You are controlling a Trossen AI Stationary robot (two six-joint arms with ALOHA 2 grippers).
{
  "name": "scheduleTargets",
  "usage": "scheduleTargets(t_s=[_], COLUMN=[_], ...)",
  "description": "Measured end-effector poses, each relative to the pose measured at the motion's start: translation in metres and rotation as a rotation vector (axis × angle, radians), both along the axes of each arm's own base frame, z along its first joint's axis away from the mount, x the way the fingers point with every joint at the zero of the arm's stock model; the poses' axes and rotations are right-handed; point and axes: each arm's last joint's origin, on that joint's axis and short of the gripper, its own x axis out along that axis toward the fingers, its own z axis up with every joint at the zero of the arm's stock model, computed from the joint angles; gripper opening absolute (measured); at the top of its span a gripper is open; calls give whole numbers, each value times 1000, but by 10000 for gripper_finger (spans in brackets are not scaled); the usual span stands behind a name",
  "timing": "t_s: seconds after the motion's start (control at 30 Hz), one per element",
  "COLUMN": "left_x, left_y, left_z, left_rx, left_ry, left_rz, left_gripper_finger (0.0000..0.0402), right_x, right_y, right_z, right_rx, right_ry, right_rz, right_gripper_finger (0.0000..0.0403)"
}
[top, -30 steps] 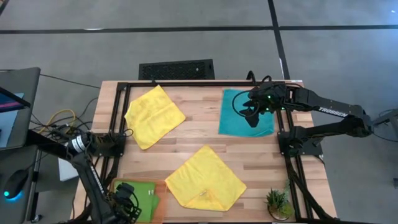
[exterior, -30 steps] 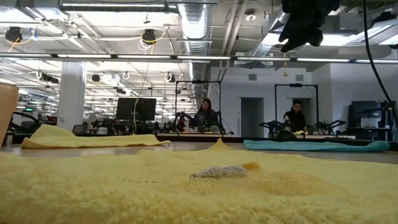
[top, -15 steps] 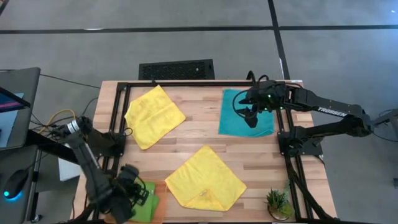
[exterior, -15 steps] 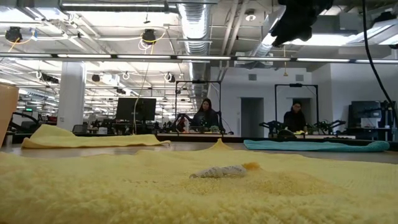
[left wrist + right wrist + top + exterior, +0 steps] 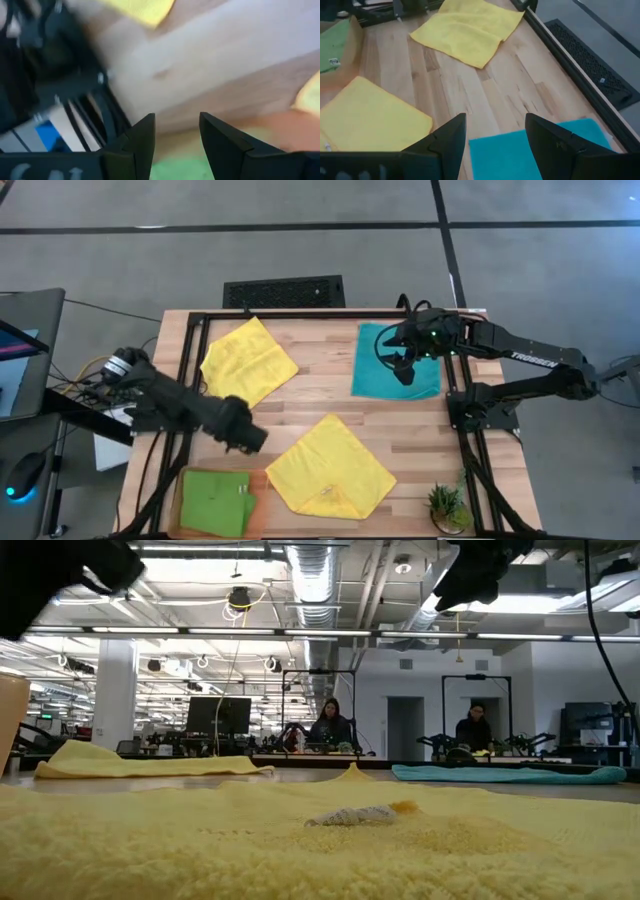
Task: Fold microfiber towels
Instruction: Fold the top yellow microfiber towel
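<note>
Beside the nearer yellow towel (image 5: pixel 331 468) (unfolded) stands a potted plant (image 5: pixel 447 505).

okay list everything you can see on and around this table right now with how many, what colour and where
Yellow towels: two, bright yellow; one at the table's far left, one near the front middle.
Teal towel: one, teal, far right, under the right claw.
Green towel: one, lime green, folded on the orange tray at the front left corner.
Orange tray: one, orange, front left corner.
Potted plant: one, green, front right corner.
People: two, seated far behind the table in the low view.
Left claw: open, empty, above bare wood between the yellow towels.
Right claw: open, empty, over the teal towel.
</note>
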Motion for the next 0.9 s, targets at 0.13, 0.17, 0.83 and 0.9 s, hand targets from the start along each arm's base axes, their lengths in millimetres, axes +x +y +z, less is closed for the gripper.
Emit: scheduleTargets(t_s=[0.13,0.17,0.83,0.9], left_x=[15,18,-5,-8], left_y=[21,26,63,65], left_z=[-15,-20,-100,-105], left_rx=[-43,-55,-53,-10], left_ry=[-58,-83,-23,-21], left_rz=[-99,-120,-138,-117], left_gripper_finger=[146,146,146,146], right_x=[0,0,0,0], right_y=[0,0,3,3], right_z=[0,0,0,0], right_rx=[1,1,22,22], right_ry=[0,-1,-10,-10], right_rz=[0,0,84,84], right_gripper_finger=[228,228,228,228])
